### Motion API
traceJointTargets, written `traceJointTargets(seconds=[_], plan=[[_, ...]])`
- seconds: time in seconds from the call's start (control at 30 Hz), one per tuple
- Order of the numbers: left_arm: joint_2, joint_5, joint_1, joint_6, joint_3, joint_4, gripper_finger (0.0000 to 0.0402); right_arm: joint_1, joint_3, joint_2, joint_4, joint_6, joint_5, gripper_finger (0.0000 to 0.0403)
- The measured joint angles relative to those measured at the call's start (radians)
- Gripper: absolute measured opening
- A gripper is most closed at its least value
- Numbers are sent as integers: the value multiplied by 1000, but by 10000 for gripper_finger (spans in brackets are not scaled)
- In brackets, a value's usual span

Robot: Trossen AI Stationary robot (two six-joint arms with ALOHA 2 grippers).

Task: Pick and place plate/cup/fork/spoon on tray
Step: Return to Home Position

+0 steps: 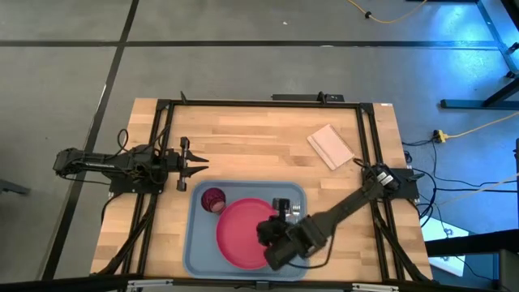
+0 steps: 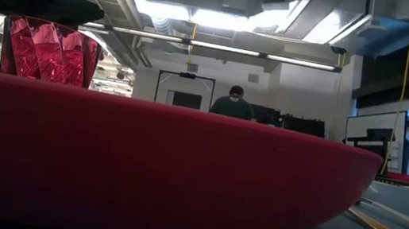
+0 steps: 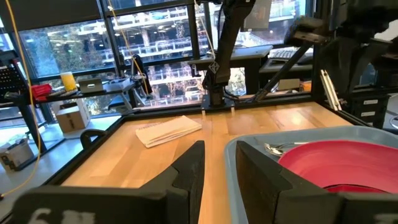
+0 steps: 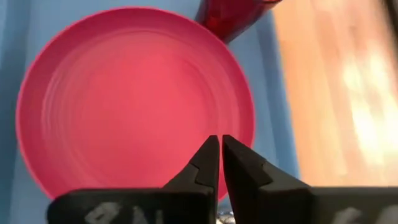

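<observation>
While the left arm waits at the left of the high view, its left gripper (image 1: pixel 197 165) sits over bare wood just beside the upper left corner of the tray (image 1: pixel 197 243), fingers spread apart with nothing between them. Right of it, in the lower middle of the frame, the light blue tray holds the cup (image 1: pixel 212 199) in its upper left part, standing just beside the plate (image 1: pixel 240 232). That pink-red plate lies flat in the middle of the tray. Over its right edge hangs the right gripper (image 1: pixel 268 233), the arm reaching in diagonally from the right side of the table. In the right wrist view its fingertips (image 4: pixel 211 153) are pressed nearly together, a thin gap between them, gripping nothing, poised above the plate's lower rim.

Silver utensil ends (image 3: pixel 278 148) peek out at the plate's rim in the left wrist view, too hidden to tell fork from spoon. Toward the upper right of the high view a folded white napkin (image 1: pixel 331 146) lies on the wooden table (image 1: pixel 259 134), well apart from the tray
</observation>
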Motion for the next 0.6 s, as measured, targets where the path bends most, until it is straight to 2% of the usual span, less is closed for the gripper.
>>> traceJointTargets(seconds=[0.13,0.3,0.5,0.6], plan=[[0,0,0,0,0,0,84,-23,-57,0,121,-123,-133,25],[0,0,0,0,0,0,84,-40,-205,-39,379,-238,-276,25],[0,0,0,0,0,0,84,-67,-529,-178,765,-309,-391,25],[0,0,0,0,0,0,84,-77,-704,-296,926,-307,-465,25]])
